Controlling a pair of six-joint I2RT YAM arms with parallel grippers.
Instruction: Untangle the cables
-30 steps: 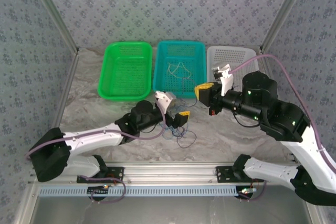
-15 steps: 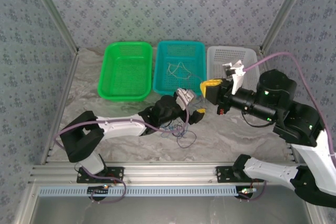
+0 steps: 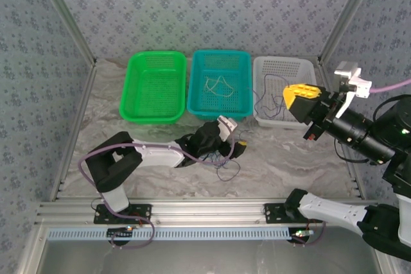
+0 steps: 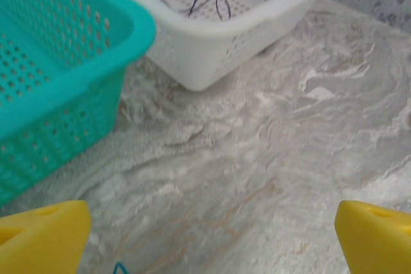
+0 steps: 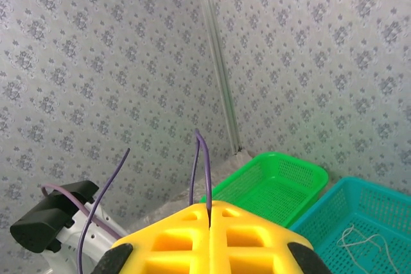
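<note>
The right pincer (image 5: 209, 222), yellow fingers pressed together, pinches a thin dark-purple cable (image 5: 206, 171) that rises toward 12 o'clock. From above, its loops trail toward 9 o'clock into the white perforated plastic basket (image 3: 289, 72). The left pincer (image 4: 212, 235) is spread wide, low over the grey marbled worktop (image 4: 270, 158). A loose tangle of thin dark cables (image 3: 225, 162) lies at its 7 o'clock. A thin white cable (image 3: 217, 86) lies in the teal plastic basket (image 3: 218, 62). Patterned grey walls (image 3: 205, 4) enclose everything. The tangle's strands are too fine to follow.

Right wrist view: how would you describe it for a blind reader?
The right gripper is shut on a thin purple cable sticking up from it. Behind stand a green basket and a teal basket holding a white cable.
</note>
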